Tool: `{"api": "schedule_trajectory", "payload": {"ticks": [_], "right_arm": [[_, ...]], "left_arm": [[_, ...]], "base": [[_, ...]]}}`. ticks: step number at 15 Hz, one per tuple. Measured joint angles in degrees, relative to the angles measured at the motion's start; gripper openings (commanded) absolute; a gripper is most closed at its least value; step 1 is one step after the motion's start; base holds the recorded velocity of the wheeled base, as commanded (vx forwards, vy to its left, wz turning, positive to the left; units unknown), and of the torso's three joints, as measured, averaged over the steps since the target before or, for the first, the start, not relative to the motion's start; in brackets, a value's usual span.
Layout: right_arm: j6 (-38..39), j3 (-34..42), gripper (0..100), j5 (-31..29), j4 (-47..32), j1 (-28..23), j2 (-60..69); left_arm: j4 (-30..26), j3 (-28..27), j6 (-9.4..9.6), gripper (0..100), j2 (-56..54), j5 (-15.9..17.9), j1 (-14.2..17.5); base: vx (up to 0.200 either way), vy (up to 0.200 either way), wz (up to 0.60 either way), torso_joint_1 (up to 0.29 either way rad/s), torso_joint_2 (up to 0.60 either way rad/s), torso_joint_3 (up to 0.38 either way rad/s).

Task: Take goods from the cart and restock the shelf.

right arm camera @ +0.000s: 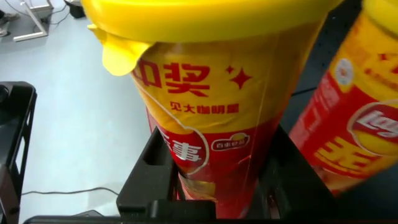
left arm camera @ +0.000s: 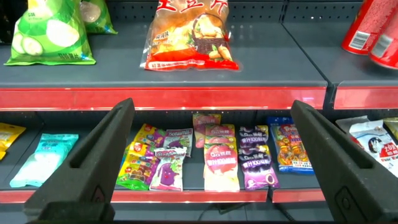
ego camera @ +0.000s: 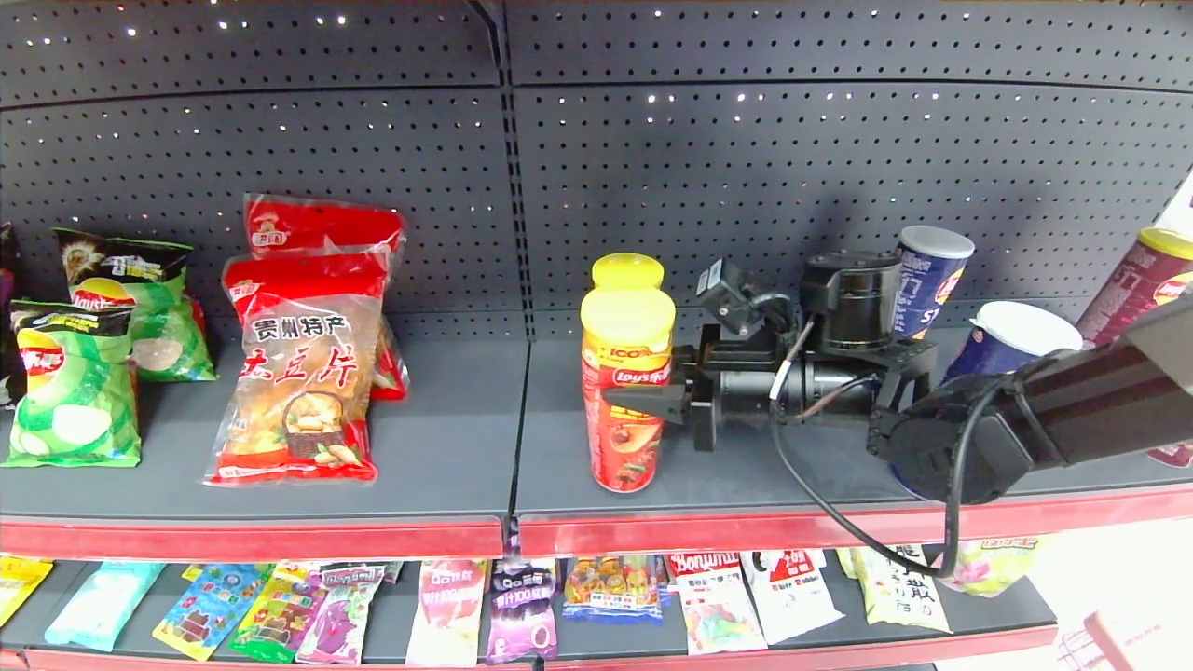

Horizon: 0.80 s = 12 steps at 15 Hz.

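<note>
1. This is a shop, specifically a snack aisle. A dark metal shelf [ego camera: 447, 438] is backed by a perforated pegboard panel [ego camera: 746, 186] that spans the upper half of the frame.
2. A red price rail [ego camera: 252, 539] runs along the shelf's front edge, as on store display units.
3. Sealed goods stand facing outward, grouped by kind:
   - green crisp bags [ego camera: 75, 391] at the left
   - red snack bags with clear fronts [ego camera: 298, 391] left of centre
   - a yellow-lidded chip canister [ego camera: 626, 401] at centre, with a second one behind it
   - blue chip canisters [ego camera: 932, 280] at the right
4. Along the bottom of the frame, a lower shelf [ego camera: 1021, 610] carries rows of small sweet packets [ego camera: 447, 606] laid side by side.
</note>
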<state>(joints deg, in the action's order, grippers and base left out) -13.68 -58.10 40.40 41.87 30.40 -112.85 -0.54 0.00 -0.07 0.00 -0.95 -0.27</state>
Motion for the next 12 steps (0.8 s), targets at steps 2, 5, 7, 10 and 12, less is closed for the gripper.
{"api": "schedule_trajectory", "payload": {"ticks": [2,5,7,10,12], "right_arm": [[-0.4,2.1,0,0.1,0.0,-1.1,1.6],[-1.8,3.9,0,0.2,0.2,-1.7,2.4],[-1.8,4.3,0,0.3,0.4,-1.6,2.3],[-1.7,4.3,0,0.2,3.7,-1.0,0.9],[-1.6,4.2,0,0.2,3.9,-0.5,0.2]], "left_arm": [[0.0,0.0,0.0,100,0.0,0.0,0.0],[0.0,0.0,0.0,100,0.0,0.0,0.0],[0.0,0.0,0.0,100,0.0,0.0,0.0],[0.0,0.0,0.0,100,0.0,0.0,0.0],[0.0,0.0,0.0,100,0.0,0.0,0.0]], "base": [[0.0,0.0,0.0,0.0,0.0,0.0],[0.0,0.0,0.0,0.0,0.0,0.0],[0.0,0.0,0.0,0.0,0.0,0.0],[0.0,0.0,0.0,0.0,0.0,0.0],[0.0,0.0,0.0,0.0,0.0,0.0]]}}
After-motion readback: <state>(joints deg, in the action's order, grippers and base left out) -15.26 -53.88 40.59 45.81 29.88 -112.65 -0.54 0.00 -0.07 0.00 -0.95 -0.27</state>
